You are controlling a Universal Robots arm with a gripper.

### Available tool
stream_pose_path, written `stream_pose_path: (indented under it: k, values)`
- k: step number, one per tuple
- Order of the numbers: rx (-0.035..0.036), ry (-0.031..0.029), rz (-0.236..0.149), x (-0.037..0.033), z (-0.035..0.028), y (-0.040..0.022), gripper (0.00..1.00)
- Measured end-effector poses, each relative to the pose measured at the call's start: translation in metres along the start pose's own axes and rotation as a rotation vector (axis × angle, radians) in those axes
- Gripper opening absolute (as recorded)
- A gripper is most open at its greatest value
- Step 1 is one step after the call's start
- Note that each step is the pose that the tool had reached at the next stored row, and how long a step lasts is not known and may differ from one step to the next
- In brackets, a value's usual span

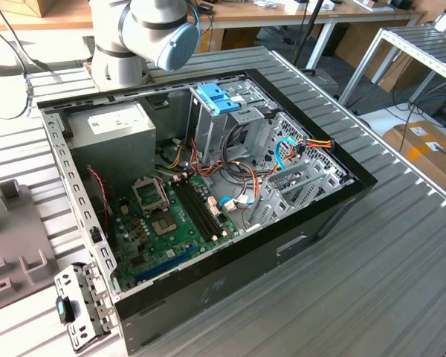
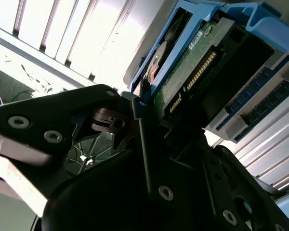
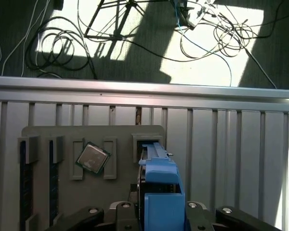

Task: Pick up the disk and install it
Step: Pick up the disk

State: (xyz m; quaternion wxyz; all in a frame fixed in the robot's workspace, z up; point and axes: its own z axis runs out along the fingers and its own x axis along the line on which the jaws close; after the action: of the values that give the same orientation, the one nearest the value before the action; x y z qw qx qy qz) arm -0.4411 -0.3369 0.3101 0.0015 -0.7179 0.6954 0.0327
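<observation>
The disk (image 3: 159,192) stands on edge between my gripper's (image 3: 156,214) black fingers, its blue side rail facing the first wrist camera. Its far end is at a slot of the grey holder tray (image 3: 67,132); whether it touches the slot I cannot tell. In the second wrist view the disk (image 2: 188,72) shows its green circuit board, connector row and blue rails, with the gripper (image 2: 149,127) shut on it. The open computer case (image 1: 342,190) lies on the slatted table, and the arm's base (image 1: 145,30) stands behind it.
Inside the case are a metal drive cage with a light-blue bracket (image 1: 218,98), a grey power-supply box (image 1: 111,123), the motherboard (image 1: 163,223) and loose cables. The holder tray also carries a processor chip (image 3: 92,158) and memory sticks (image 3: 23,192). Cables lie on the floor beyond the table edge (image 3: 144,89).
</observation>
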Motion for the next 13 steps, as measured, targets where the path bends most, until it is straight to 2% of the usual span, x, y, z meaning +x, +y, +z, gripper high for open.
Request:
stream_pose_path:
  k: [13]
  values:
    - [0.0001, -0.0002, 0.000, -0.0005, -0.0109, 0.0005, 0.36]
